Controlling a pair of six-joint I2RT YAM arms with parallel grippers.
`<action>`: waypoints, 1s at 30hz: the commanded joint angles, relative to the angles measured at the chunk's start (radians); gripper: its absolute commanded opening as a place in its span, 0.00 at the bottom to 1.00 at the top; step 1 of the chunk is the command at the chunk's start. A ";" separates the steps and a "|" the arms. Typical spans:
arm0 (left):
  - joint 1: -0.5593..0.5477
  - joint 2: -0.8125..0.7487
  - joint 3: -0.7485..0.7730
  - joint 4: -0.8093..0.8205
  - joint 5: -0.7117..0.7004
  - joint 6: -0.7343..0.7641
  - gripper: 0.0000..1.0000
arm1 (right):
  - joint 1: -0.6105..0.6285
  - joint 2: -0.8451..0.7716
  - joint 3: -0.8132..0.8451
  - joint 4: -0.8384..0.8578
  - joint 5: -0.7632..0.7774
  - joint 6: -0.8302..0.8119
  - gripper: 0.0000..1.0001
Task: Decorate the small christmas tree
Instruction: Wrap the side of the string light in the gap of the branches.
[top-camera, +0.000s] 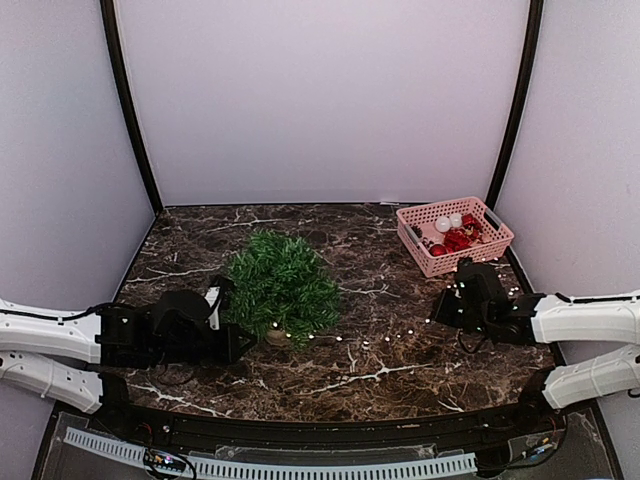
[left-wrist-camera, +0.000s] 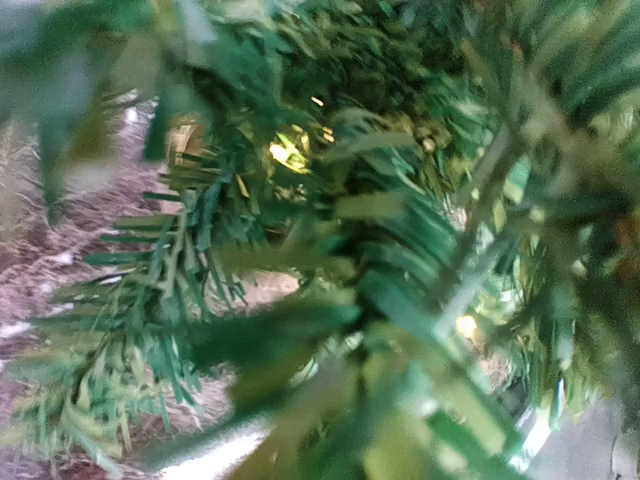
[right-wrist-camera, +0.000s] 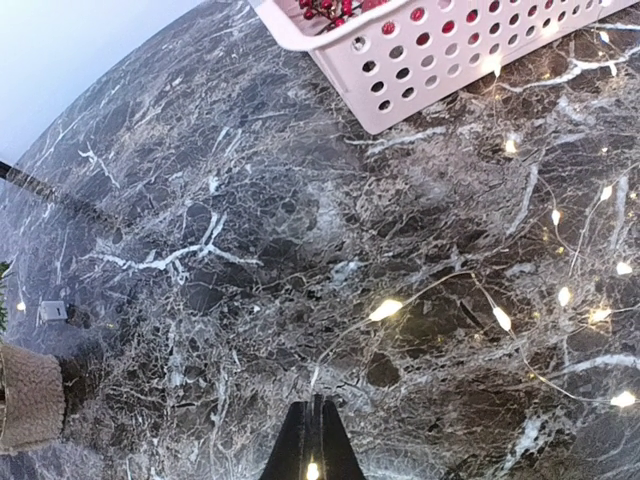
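Nearest the arm bases, the left gripper (top-camera: 228, 300) is pushed into the lower left flank of the small christmas tree (top-camera: 282, 285). Its fingers are drawn together, but its own camera shows only blurred green needles and a few lit bulbs, so I can't say whether a branch is pinched between them. The tree stands upright left of centre on the dark marble table (top-camera: 380, 375), its burlap-wrapped base (right-wrist-camera: 25, 395) showing at the front below the foliage.

I'd judge the decorating is barely begun. No red bauble hangs in the branches that I can see, and the string of lights (top-camera: 385, 336) trails off the tree's foot and lies loose across the marble toward the right.

Further out, the right gripper (right-wrist-camera: 315, 425) hangs just over the table, well apart from the tree, with its fingers pressed together. A small glow sits low between them, though I can't tell if a strand is caught there.

At the far right corner sits the pink basket (top-camera: 475, 255) of red ornaments (top-camera: 458, 238).

The left arm looks to be steadying the tree. The next move probably calls for the right arm to carry the lights or a bauble over to the branches without tipping it.
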 joint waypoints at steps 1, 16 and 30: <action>0.032 -0.068 -0.016 -0.049 -0.007 0.083 0.00 | -0.002 -0.033 -0.011 -0.023 0.059 0.016 0.00; 0.099 -0.148 -0.072 -0.030 0.045 0.328 0.00 | -0.002 0.140 -0.040 0.081 0.070 0.033 0.00; 0.111 -0.157 -0.022 -0.059 0.091 0.472 0.00 | 0.008 -0.376 -0.067 -0.122 -0.349 -0.171 0.83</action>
